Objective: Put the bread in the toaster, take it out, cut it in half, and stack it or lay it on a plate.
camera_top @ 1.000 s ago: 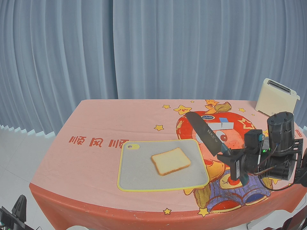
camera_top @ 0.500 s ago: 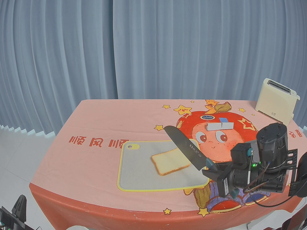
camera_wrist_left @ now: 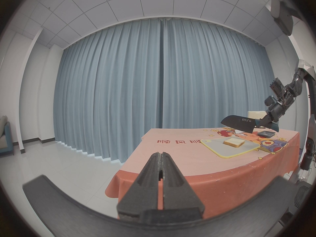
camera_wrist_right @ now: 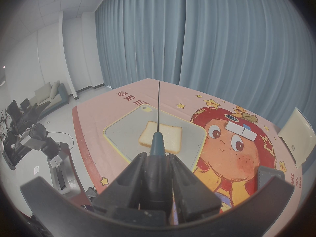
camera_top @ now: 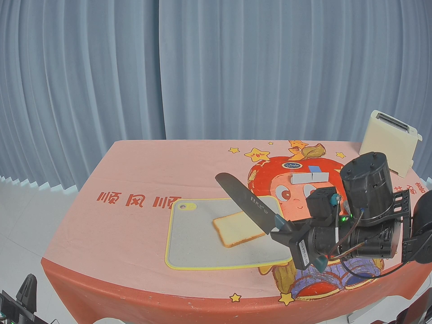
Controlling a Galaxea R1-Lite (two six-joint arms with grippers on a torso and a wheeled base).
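A slice of bread [camera_top: 237,229] lies flat on the grey cutting board [camera_top: 193,239] with a yellow rim. My right gripper [camera_top: 288,235] is shut on the teal handle of a dark knife [camera_top: 246,201]. The blade hangs in the air above the bread, pointing away to the far left. In the right wrist view the knife [camera_wrist_right: 158,107] shows edge-on over the bread [camera_wrist_right: 164,139]. A cream toaster [camera_top: 389,142] stands at the table's far right corner. My left gripper [camera_wrist_left: 161,170] is shut and empty, low and off the table's left side.
The table wears a pink cloth with a cartoon print [camera_top: 306,190]. Two small white and blue blocks [camera_top: 310,176] lie on the print behind the board. A blue curtain hangs behind the table. Bare cloth lies to the left of the board.
My right arm has carried the knife leftward, from over the cartoon print to above the bread. The bread and board have stayed put.
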